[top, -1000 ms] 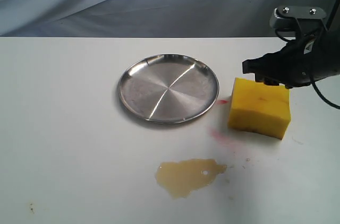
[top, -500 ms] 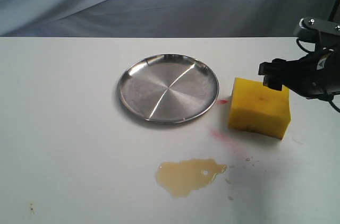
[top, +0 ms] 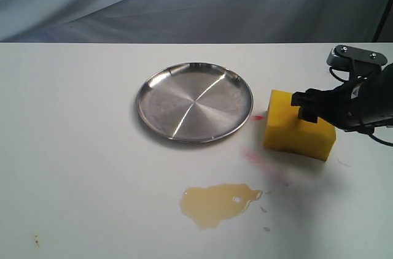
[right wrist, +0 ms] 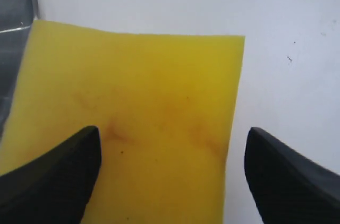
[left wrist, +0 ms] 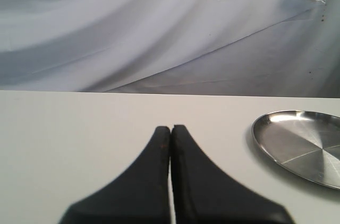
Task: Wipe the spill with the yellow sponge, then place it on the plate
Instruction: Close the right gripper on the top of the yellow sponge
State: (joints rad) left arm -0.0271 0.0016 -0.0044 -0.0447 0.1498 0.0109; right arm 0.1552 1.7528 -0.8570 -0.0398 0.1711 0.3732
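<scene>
My right gripper [top: 305, 112] has come back low over the sponge [top: 288, 129], jaws wide above it, so the grasp is next, I think; the sponge sits just right of the plate [top: 194, 102], the spill [top: 218, 204] nearer, left gripper [left wrist: 170, 134] pressed together.

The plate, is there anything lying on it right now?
No, the plate is bare, and the yellow sponge sits on the table beside it.

Between the black, finely ribbed right fingers [right wrist: 48, 176], the yellow sponge [right wrist: 133, 96] is bright yellow with faint brownish streaks. The plate [top: 194, 102] is shiny brushed steel, the spill [top: 218, 204] pale tan-yellow, the worktop [top: 73, 148] white with pink-red smears [top: 253, 156]. The left fingers [left wrist: 143, 187] are plain black.
</scene>
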